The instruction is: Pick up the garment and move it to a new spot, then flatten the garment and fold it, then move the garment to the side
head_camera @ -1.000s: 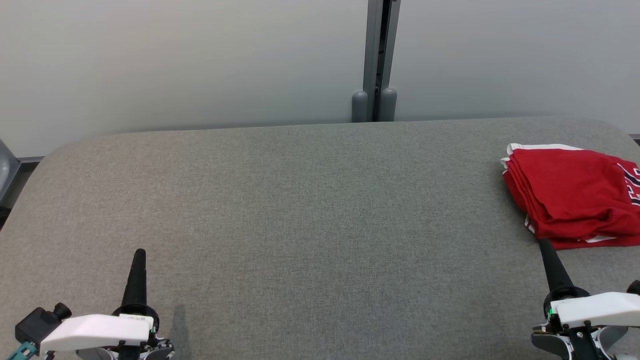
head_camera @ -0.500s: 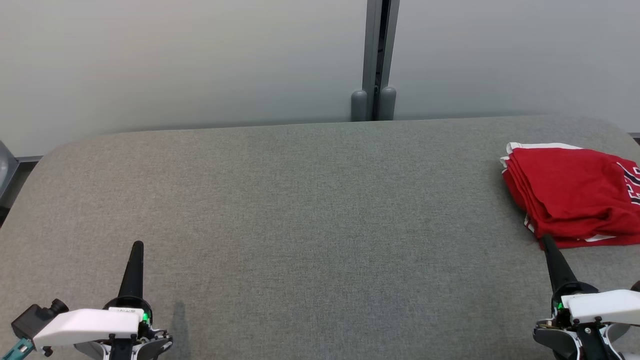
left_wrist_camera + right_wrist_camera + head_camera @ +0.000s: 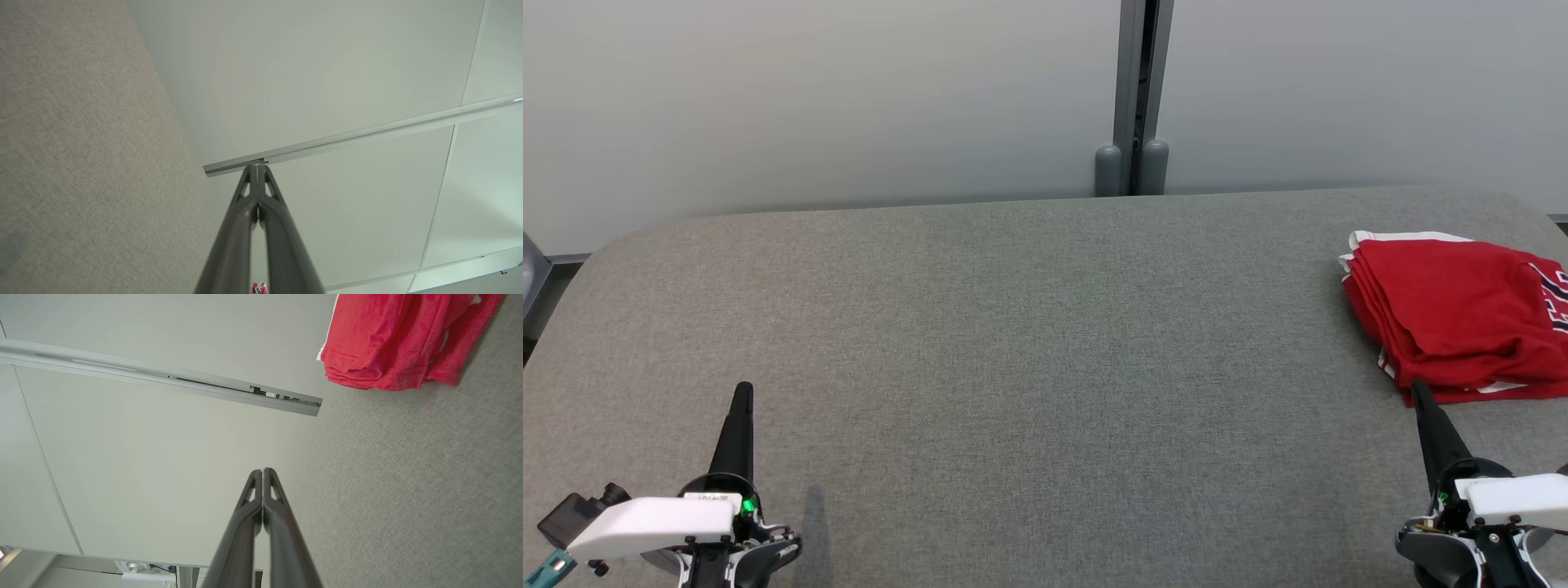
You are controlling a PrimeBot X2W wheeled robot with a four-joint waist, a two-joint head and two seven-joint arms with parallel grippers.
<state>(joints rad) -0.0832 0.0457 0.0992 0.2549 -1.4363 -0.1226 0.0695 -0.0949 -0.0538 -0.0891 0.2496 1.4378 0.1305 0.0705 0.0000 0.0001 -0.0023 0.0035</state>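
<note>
**A:** Widest thing out there is the grey cloth-covered table (image 3: pixel 1013 327), with pale wall panels (image 3: pixel 809 98) and a grey upright post (image 3: pixel 1135 82) behind the table's far edge.

**B:** And on the table's right end sits the folded red garment with white trim (image 3: pixel 1445 318), its layers stacked and lying flat.

**A:** The right gripper (image 3: pixel 1419 388) is over the table's near right corner, its long dark fingers pressed tight together with nothing between them.

**B:** Its tip points at the garment's near corner. In the right wrist view the garment lies ahead and off to one side, with bare table between.

**A:** The left gripper (image 3: pixel 743 390) is over the table's near left corner, clenched too and empty, well apart from the garment.
</note>
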